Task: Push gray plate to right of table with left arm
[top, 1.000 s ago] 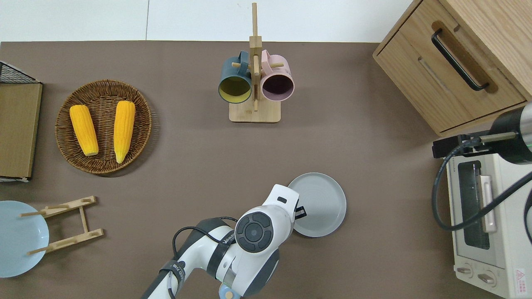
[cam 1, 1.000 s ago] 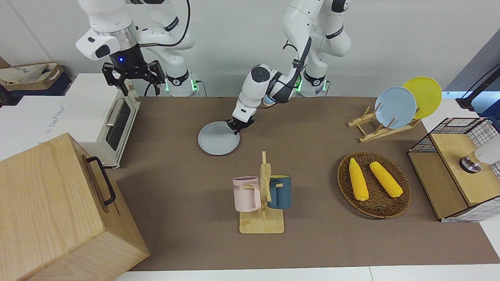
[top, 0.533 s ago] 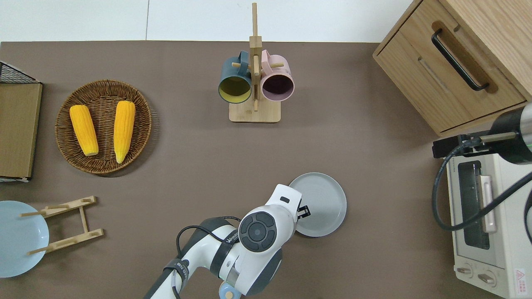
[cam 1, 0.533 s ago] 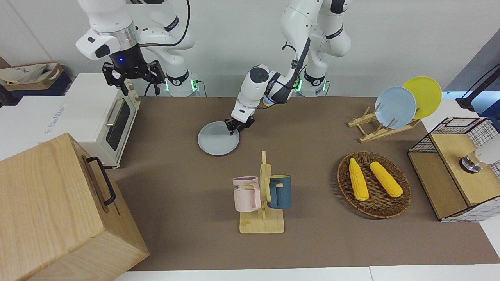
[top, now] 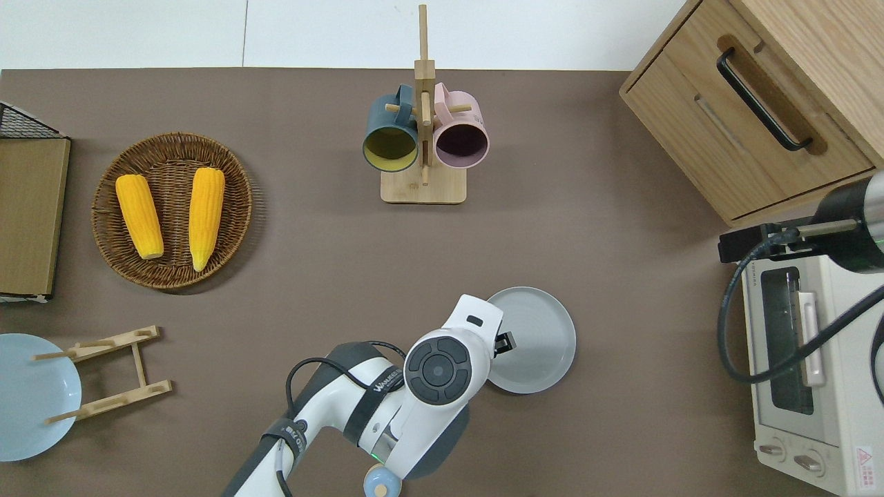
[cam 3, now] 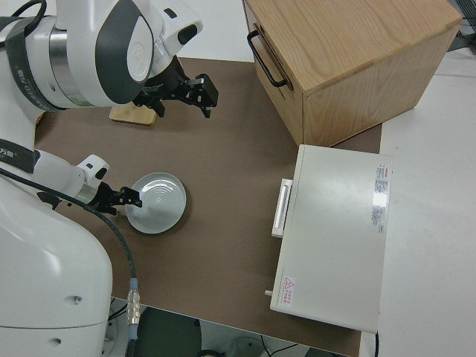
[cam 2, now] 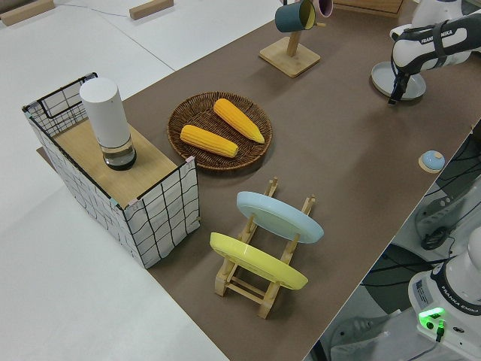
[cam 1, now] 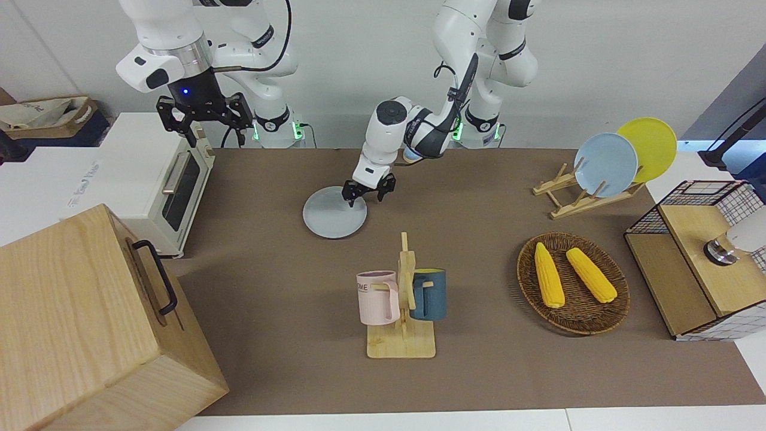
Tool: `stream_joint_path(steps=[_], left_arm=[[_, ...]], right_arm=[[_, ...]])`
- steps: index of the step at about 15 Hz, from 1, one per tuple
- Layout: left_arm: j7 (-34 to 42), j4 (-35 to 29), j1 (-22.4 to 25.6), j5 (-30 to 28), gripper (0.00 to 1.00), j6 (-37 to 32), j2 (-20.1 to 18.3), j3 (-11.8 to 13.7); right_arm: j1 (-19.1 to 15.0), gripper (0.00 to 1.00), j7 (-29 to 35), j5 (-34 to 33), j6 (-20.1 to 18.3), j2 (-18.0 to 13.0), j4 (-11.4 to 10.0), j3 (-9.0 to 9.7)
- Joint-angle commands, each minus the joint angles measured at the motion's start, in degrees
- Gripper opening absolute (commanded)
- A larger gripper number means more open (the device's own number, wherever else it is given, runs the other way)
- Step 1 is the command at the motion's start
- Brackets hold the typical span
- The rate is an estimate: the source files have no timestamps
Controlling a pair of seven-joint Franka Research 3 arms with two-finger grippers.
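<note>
Taking the front view from its left edge across, a wooden cabinet [cam 1: 90,323] stood at the right arm's end of the table [cam 1: 479,371], with a white toaster oven [cam 1: 149,173] nearer to the robots than it. The right gripper [cam 1: 200,117] was parked, its fingers spread and empty.

Next along lay the gray plate [cam 1: 329,216], flat on the brown mat, about midway along the table's length and fairly near the robots, well apart from the oven. The left gripper [cam 1: 366,193] was at the plate's rim on the side toward the left arm's end, with its fingers spread apart and closed on nothing; one fingertip stood over the plate's edge, and whether it touched could not be told. The overhead view showed the same: the left gripper [top: 503,342] over the rim of the gray plate [top: 535,345].

Farther along stood a mug rack [cam 1: 402,311] with a pink and a blue mug, then a wicker basket [cam 1: 589,320] holding two corn cobs, and a plate rack [cam 1: 577,194] with a sky-blue plate [cam 1: 605,164] and a yellow plate [cam 1: 649,143].

Judging by this, the push looked done, though open mat lay between the plate and the oven. What seemed left was to draw the open gripper away from the plate toward the left arm's end.
</note>
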Motion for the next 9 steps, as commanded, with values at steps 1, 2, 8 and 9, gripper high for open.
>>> stream_joint_path(steps=[1, 2, 8, 9], left_arm=[[4.45, 1.33, 3.28, 1.06, 0.99, -6.29, -3.13, 0.33], [5.42, 2.38, 4.34, 1.06, 0.99, -8.4, -3.66, 0.33], [15.52, 8.02, 12.95, 3.78, 0.99, -24.93, -7.88, 1.12], [17.37, 8.11, 14.27, 4.05, 0.99, -26.34, -9.1, 1.12]], right_arm=[[-0.16, 0.983, -0.06, 1.26, -0.7, -0.2, 0.3, -0.06], [-0.16, 0.983, -0.06, 1.26, -0.78, -0.2, 0.3, -0.06], [-0.16, 0.983, -0.06, 1.26, -0.7, -0.2, 0.3, -0.06], [-0.16, 0.983, -0.06, 1.26, -0.7, -0.2, 0.3, -0.06]])
